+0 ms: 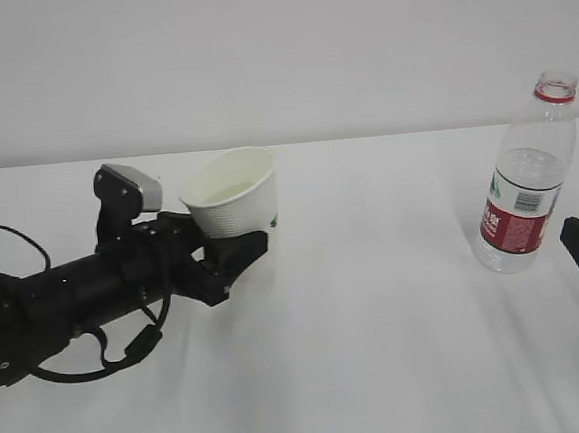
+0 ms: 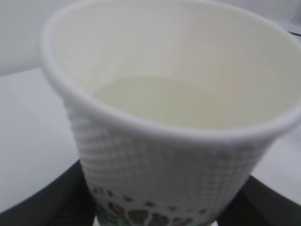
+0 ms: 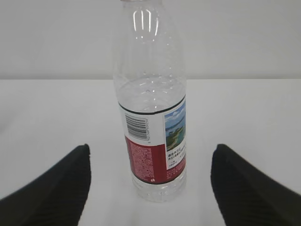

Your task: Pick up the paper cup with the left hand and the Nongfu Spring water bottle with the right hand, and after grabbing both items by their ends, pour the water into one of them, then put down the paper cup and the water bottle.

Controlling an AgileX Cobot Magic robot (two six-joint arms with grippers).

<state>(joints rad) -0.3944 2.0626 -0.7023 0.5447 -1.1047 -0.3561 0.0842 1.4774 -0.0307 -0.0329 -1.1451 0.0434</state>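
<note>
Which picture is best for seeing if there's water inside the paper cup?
The left wrist view: it looks straight into the paper cup, where pale liquid lies at the bottom. The exterior view shows the whole cup tilted in the left hand, its inside only partly. The right wrist view misses it.

Bare lab: white table (image 1: 382, 370), blank wall (image 1: 276, 47)

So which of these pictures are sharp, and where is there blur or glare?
Exterior view: even light, fairly sharp, faint shadows on the table. Left wrist view: the cup fills the picture and is soft, out of focus. Right wrist view: the bottle is sharp, with small highlights near its top.
</note>
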